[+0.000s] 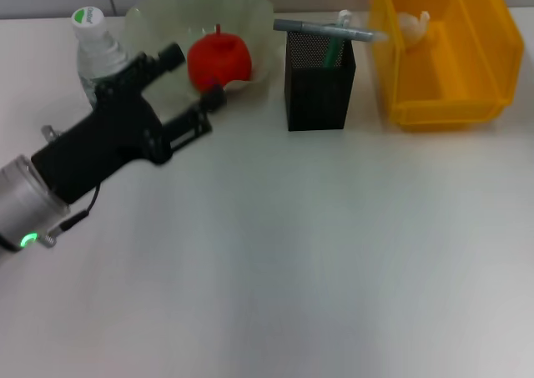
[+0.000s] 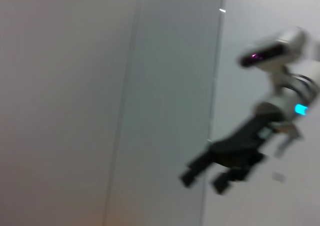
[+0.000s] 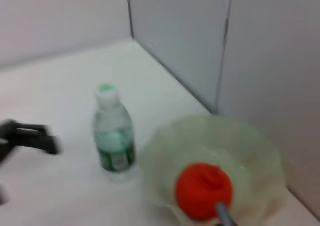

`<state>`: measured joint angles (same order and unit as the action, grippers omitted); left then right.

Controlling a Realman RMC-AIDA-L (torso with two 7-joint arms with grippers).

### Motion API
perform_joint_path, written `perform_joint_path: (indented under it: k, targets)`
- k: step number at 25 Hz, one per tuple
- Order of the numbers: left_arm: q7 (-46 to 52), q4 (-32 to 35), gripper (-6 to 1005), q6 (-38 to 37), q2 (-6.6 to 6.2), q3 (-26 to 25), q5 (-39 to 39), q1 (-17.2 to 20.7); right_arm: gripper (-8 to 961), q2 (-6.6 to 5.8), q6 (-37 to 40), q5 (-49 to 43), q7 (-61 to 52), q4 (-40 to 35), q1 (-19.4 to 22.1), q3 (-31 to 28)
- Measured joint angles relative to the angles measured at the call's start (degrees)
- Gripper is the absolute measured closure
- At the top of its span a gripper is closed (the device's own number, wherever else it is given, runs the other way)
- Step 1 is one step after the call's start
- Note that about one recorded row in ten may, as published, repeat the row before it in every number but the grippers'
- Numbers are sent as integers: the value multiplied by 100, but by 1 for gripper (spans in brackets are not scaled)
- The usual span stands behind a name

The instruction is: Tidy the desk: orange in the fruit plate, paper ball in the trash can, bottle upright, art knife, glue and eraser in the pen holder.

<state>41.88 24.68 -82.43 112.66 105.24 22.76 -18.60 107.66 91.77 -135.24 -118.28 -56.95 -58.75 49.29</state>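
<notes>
Left gripper [image 1: 193, 86] open beside upright bottle [image 1: 94, 48].

The white table [image 1: 317, 253] bears the bottle [image 1: 96, 48], fruit plate [image 1: 250, 19], pen holder [image 1: 317, 86] and trash can [image 1: 450, 86].

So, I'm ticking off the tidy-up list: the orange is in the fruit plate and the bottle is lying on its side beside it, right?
Not quite. The orange is in the fruit plate, but the bottle stands upright beside it, cap on top, as the right wrist view shows.

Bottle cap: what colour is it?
White with a green top, on the upright bottle; clearest in the right wrist view.
</notes>
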Motion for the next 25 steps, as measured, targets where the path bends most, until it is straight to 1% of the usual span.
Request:
perform_joint_path:
  k: [4,6,8,11,17,20,23,25]
  targets:
    - [160,-17,194,-70,-38,-47,206,69,151,286,-367,-959,-6,164,-470,152]
    - [170,-26,194,-71,-27,-73,214,117,151,400,-590,-1172,11,277,-563,373]
    - [171,-36,194,-73,-7,-117,215,164,151,500,-881,-1242,26,342,-568,700]
    - [171,-69,194,-74,7,-144,218,186,151,602,-1242,-1261,32,418,-529,1103]
    - [178,-88,194,-78,10,-145,220,211,152,717,-1782,-1284,53,751,-509,1645]
    - [180,-88,194,-80,10,-180,217,220,152,801,-2006,-1411,55,791,-464,1776]
    - [180,-88,194,-81,10,-204,215,232,152,922,-2171,-1645,57,787,-442,1781]
    - [180,-88,194,-81,10,-205,214,232,216,975,-2246,-1747,77,804,-427,1782]
